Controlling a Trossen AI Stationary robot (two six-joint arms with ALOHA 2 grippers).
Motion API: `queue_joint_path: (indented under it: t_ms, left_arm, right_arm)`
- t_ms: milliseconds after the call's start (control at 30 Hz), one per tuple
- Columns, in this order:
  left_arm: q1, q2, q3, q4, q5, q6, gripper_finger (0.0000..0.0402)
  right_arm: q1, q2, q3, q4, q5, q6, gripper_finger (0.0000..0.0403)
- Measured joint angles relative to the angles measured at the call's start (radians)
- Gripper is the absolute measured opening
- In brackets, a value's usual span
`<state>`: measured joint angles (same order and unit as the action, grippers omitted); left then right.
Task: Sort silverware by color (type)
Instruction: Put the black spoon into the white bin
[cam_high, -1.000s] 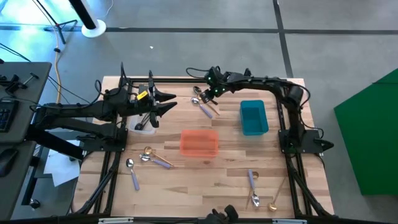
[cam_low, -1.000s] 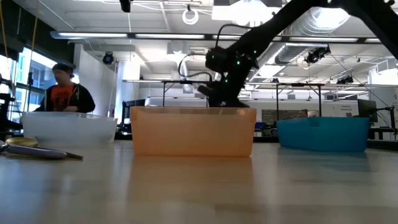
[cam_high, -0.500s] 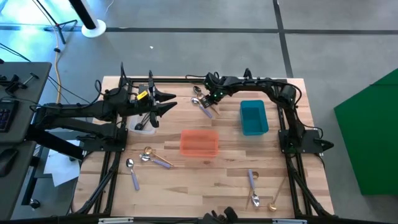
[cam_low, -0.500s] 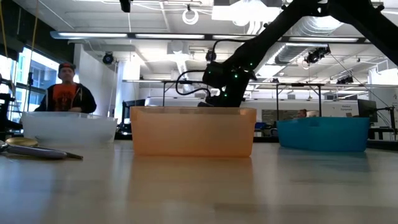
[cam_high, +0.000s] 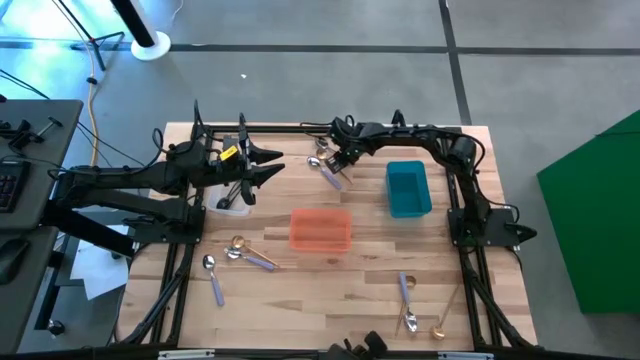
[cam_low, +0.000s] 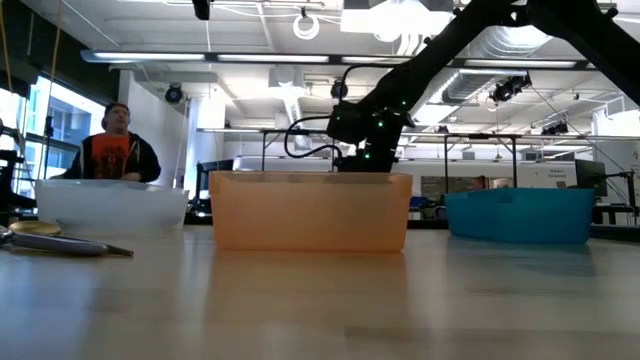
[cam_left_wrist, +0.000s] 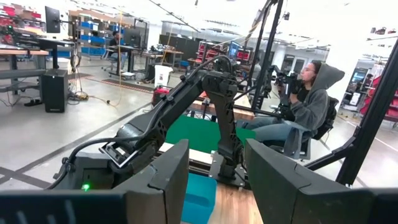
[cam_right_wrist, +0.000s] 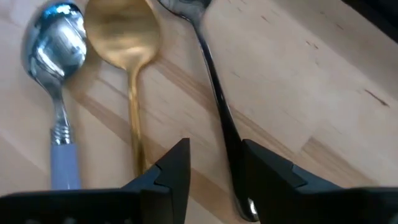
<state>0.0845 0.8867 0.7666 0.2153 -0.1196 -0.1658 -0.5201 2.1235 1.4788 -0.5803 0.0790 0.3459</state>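
Three spoons lie side by side on the wood at the table's far middle: a silver one with a lavender handle (cam_right_wrist: 59, 87), a gold one (cam_right_wrist: 127, 68) and a black one (cam_right_wrist: 214, 93). My right gripper (cam_right_wrist: 214, 171) (cam_high: 335, 160) points steeply down over them, open. Its fingers stand on either side of the black spoon's handle (cam_right_wrist: 231, 155). In the low view the orange bin hides its fingertips. My left gripper (cam_left_wrist: 217, 186) (cam_high: 268, 165) waits open and level above the clear bin (cam_high: 232, 203) at the far left. My right gripper comes from above with its fingers across the black spoon's handle, toward the handle's free end (cam_right_wrist: 239, 193). The handle lies flat on the table, close beside one finger (cam_right_wrist: 267, 174). Whether that finger touches it, I cannot tell.
An orange bin (cam_high: 320, 229) stands mid-table and a teal bin (cam_high: 408, 188) at the far right. More spoons lie near left (cam_high: 245, 252) (cam_high: 213, 276) and near right (cam_high: 406, 292) (cam_high: 438, 326). A person (cam_low: 115, 150) sits beyond the table, another (cam_left_wrist: 308, 106) behind the right arm.
My right gripper has sunk toward the three spoons and tipped more steeply down; in the low view it has dropped behind the orange bin's rim. The spoons have stayed in place.
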Motion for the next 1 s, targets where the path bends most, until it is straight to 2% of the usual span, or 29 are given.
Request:
queue_joint_path:
  t_ms: [167,333,533,800,1000]
  left_arm:
    - [0.0,0.0,0.0,0.0,0.0,0.0,0.0146]
    - [0.0,0.0,0.0,0.0,0.0,0.0,0.0146]
    - [0.0,0.0,0.0,0.0,0.0,0.0,0.0146]
    - [0.0,0.0,0.0,0.0,0.0,0.0,0.0146]
    - [0.0,0.0,0.0,-0.001,0.0,-0.016,0.0146]
  right_arm:
    - [0.02,-0.003,0.001,-0.063,-0.001,-0.037,0.0086]
    - [0.05,-0.006,0.001,-0.147,-0.004,-0.041,0.0066]
    - [0.112,-0.005,0.0,-0.276,0.013,-0.115,0.0061]
    - [0.169,-0.005,0.012,-0.328,0.055,-0.145,0.0061]
    - [0.168,0.004,0.085,-0.409,0.01,-0.213,0.0062]
